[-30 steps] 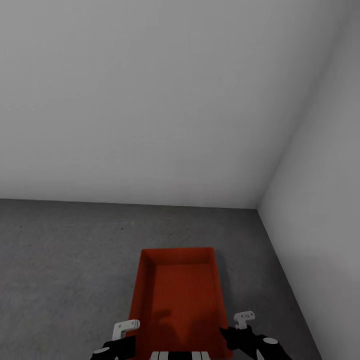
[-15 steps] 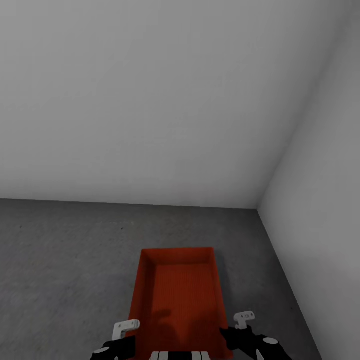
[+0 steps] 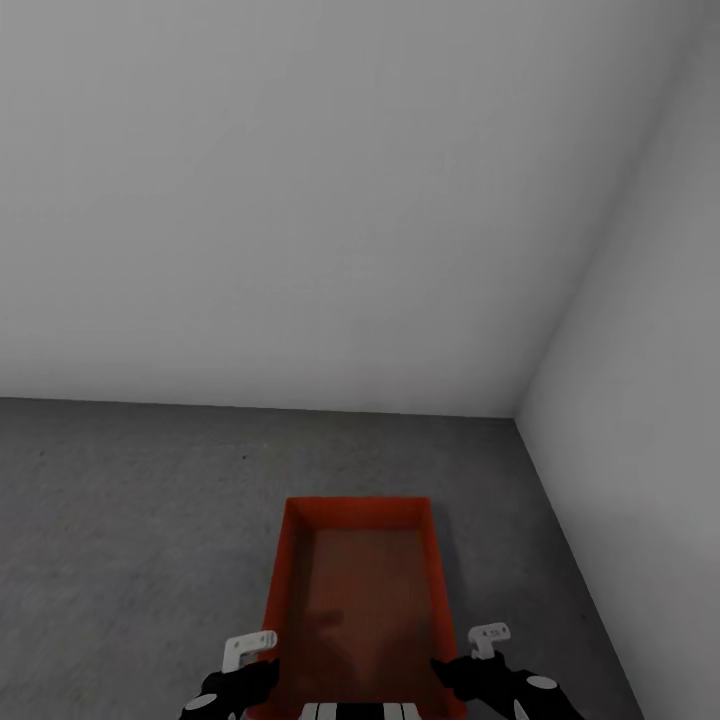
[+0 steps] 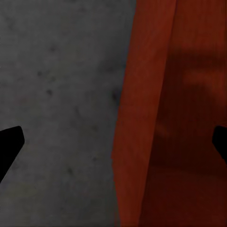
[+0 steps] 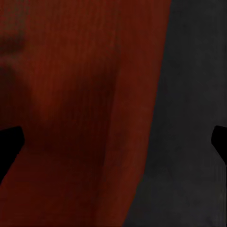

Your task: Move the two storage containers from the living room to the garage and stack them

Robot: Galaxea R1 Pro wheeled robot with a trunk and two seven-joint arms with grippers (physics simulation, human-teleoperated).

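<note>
One orange-red storage container point(image 3: 357, 590) sits on the dark grey concrete floor point(image 3: 130, 520) of the garage, near the corner of two pale walls. Its long axis points away from me and it is lidless and empty. My left gripper point(image 3: 258, 680) is at its near left wall, and my right gripper point(image 3: 448, 674) is at its near right wall. In the left wrist view the left gripper point(image 4: 113, 142) is open, with the container's wall point(image 4: 137, 142) between its wide-spread fingers. In the right wrist view the right gripper point(image 5: 113, 139) is open and straddles the container's other wall point(image 5: 127, 142).
A plain grey wall point(image 3: 300, 200) runs across the back. A second wall point(image 3: 650, 420) closes the right side, close to the container. Bare concrete stretches to the left of the container.
Both grippers have shifted slightly inward toward the container's side walls, the left one more. The container's inside now looks darker. The camera has not moved.
</note>
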